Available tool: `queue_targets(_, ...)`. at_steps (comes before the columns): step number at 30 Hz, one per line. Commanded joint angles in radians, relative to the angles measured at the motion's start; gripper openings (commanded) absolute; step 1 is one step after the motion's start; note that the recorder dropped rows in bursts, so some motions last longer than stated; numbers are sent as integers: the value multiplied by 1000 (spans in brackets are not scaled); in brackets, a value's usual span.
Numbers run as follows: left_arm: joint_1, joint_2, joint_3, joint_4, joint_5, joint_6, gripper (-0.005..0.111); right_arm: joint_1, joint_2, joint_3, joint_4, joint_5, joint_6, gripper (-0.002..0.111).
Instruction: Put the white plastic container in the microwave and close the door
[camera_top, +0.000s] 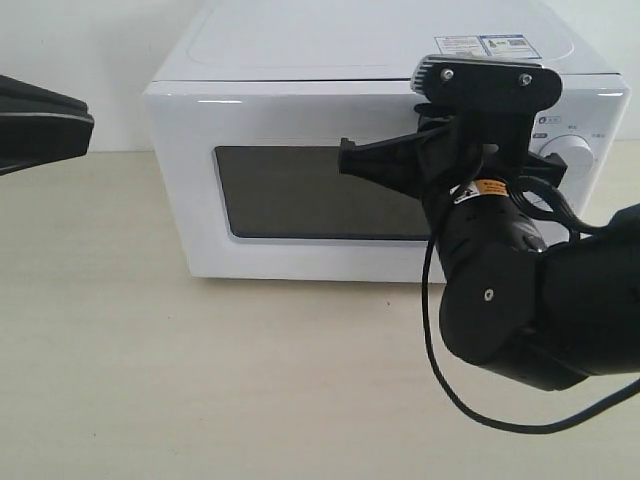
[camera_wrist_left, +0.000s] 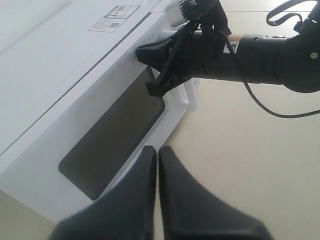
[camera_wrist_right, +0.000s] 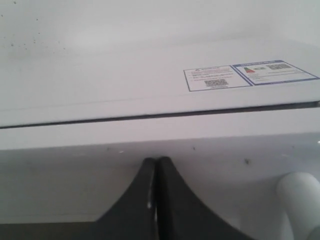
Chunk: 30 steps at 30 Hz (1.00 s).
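The white microwave (camera_top: 300, 60) stands at the back of the table with its door (camera_top: 300, 190) shut flat against the body. No white plastic container shows in any view. My right gripper (camera_top: 346, 159) is shut and empty, with its tips at the upper part of the door (camera_wrist_right: 75, 170), beside the white bar handle (camera_wrist_right: 300, 195). Whether the tips touch the door I cannot tell. My left gripper (camera_top: 86, 128) hangs shut and empty at the far left, away from the microwave. In its own view, the left gripper (camera_wrist_left: 158, 150) points at the door's lower corner (camera_wrist_left: 115, 135).
Stickers (camera_top: 487, 45) lie on the microwave's top right. A round white dial (camera_top: 570, 155) shows beside the right arm, whose black cable (camera_top: 500, 420) loops down over the beige table (camera_top: 200, 380). The handle (camera_wrist_left: 189, 95) sits to the right of the right gripper's fingers (camera_wrist_left: 160, 52).
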Motion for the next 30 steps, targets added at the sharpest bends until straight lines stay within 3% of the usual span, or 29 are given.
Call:
queue_targets(1, -3, -8, 3, -12, -17, -11, 4, -12, 1, -20, -14, 5, -38, 0)
queue_targets(20, -3, -8, 3, -12, -15, -11, 4, -70, 1, -38, -20, 127, -43, 0)
queue_targets(26, -3, -8, 3, -12, -17, -11, 4, 8, -1, -38, 28, 102, -214, 0)
queue_targets(30, -3, -8, 3, -12, -17, -11, 4, 105, -1, -38, 161, -48, -305, 0)
